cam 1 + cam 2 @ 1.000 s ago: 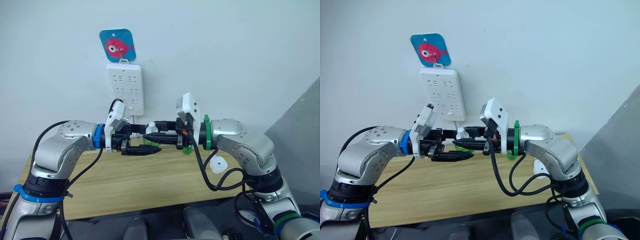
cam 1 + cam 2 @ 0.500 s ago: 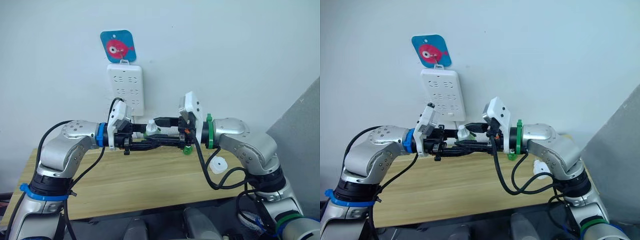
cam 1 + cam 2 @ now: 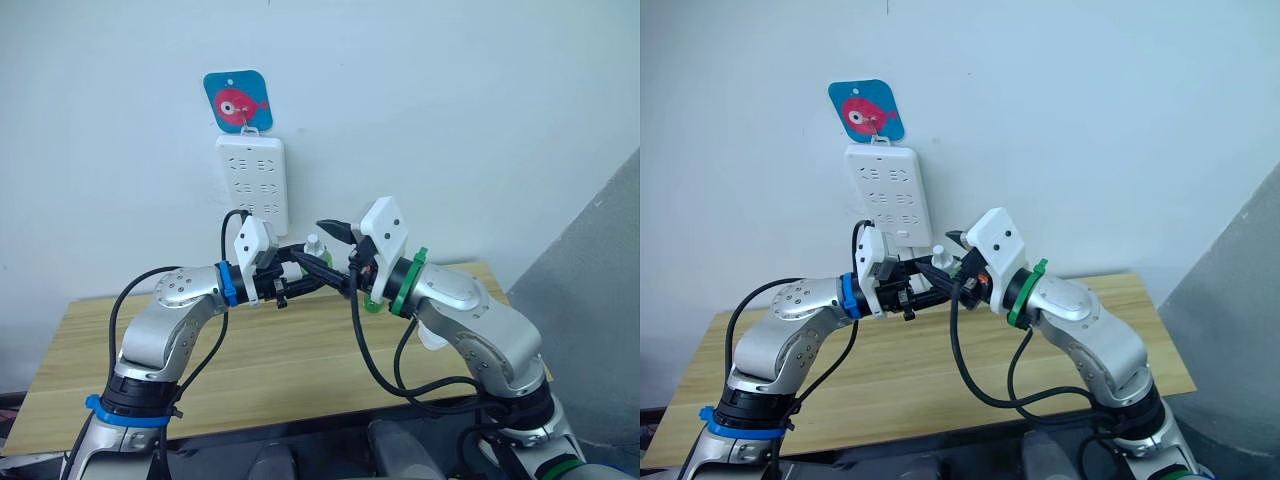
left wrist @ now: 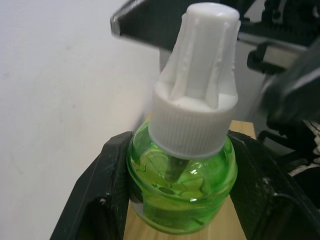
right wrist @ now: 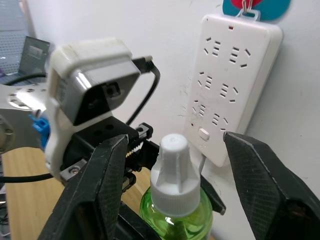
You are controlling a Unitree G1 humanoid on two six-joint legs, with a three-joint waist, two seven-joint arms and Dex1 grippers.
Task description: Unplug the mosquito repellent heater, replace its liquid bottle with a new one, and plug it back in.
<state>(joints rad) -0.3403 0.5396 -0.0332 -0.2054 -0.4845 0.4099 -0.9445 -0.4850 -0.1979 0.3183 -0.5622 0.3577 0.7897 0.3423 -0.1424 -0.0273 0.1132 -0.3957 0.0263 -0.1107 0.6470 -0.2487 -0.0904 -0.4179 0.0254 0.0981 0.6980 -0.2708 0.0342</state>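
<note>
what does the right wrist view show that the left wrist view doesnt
Right wrist view alone: the white power strip on the wall with a blue tag above it, the left arm's wrist camera, and the right gripper standing open around the bottle without touching it.

Left wrist view alone: the left gripper shut on the bottle's green body, and a strip of wooden table.

Both: the green liquid bottle with its white ribbed cap, upright, close to the white wall.
</note>
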